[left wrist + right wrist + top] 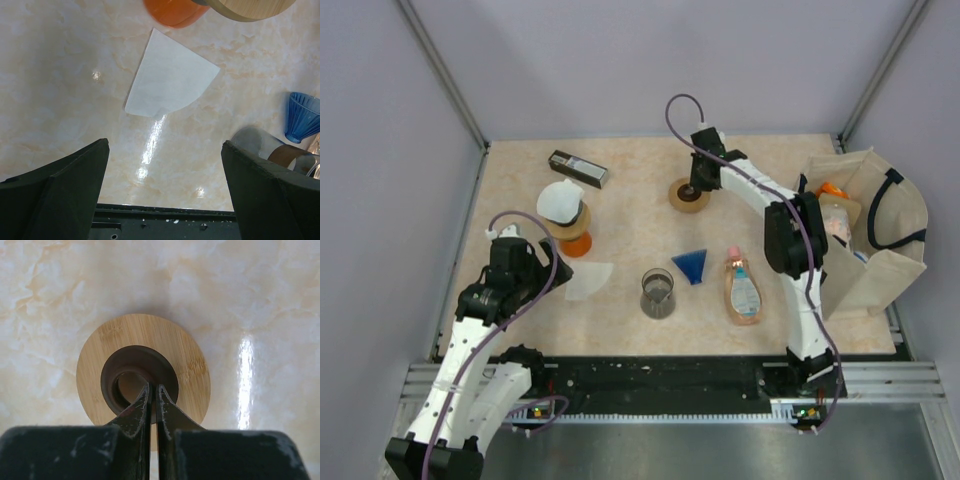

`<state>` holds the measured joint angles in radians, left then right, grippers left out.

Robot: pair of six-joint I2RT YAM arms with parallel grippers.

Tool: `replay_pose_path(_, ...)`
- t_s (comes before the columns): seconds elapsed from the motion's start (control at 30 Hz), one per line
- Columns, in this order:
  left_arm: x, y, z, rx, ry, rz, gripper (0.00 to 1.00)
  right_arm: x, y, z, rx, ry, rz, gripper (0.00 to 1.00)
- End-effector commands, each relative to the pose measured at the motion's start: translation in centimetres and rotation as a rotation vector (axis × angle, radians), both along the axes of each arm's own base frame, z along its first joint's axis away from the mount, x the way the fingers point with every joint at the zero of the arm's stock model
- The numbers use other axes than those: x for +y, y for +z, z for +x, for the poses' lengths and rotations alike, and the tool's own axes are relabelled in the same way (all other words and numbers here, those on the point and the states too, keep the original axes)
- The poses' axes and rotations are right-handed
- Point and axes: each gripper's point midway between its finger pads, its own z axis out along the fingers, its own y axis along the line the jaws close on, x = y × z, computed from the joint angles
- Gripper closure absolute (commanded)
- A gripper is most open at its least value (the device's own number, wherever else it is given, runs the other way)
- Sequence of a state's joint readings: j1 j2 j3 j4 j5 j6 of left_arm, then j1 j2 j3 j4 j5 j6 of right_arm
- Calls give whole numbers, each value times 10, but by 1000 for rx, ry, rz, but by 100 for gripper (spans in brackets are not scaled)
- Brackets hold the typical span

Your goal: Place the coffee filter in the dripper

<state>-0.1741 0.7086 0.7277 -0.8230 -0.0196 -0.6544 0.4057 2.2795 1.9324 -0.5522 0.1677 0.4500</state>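
A white paper coffee filter (588, 282) lies flat on the table; in the left wrist view it (170, 80) is ahead of my open, empty left gripper (165, 145), which hovers near the table's front left (542, 272). A blue ribbed cone dripper (692, 264) lies mid-table and shows at the right of the left wrist view (302, 116). Another white filter (558, 201) sits on an orange dripper with a wooden collar (575, 236). My right gripper (692, 190) is at the back, jaws pinched on the dark inner ring of a round wooden disc (145, 360), fingertips (153, 386) at its near rim.
A glass carafe (658, 293) stands near the blue dripper. A soap bottle (744, 287) lies to the right. A canvas bag (865, 235) with items fills the right edge. A black box (578, 168) lies at the back left.
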Motion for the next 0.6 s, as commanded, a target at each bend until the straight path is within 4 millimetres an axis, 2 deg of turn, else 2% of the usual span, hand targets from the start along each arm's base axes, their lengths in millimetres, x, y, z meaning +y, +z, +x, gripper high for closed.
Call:
replay_pose_path(0.0,-2,20,9,-68,4,-13,1,15,99,3,-253,57,92,100)
replay_pose_path(0.23,-5,27,9,-93,-9,-32,1,21,125,-22,-302,139,152,100)
replay_pose_path(0.33,-22,38,9,-137,-96,-95,1,29,141,-36,-342,198,210,100)
replay_pose_path(0.43,-46,63,9,-231,-222,-186,1,39,152,-51,-368,269,254,100)
replay_pose_path(0.57,-79,115,10,-403,-380,-338,1,48,172,-69,-418,338,269,100)
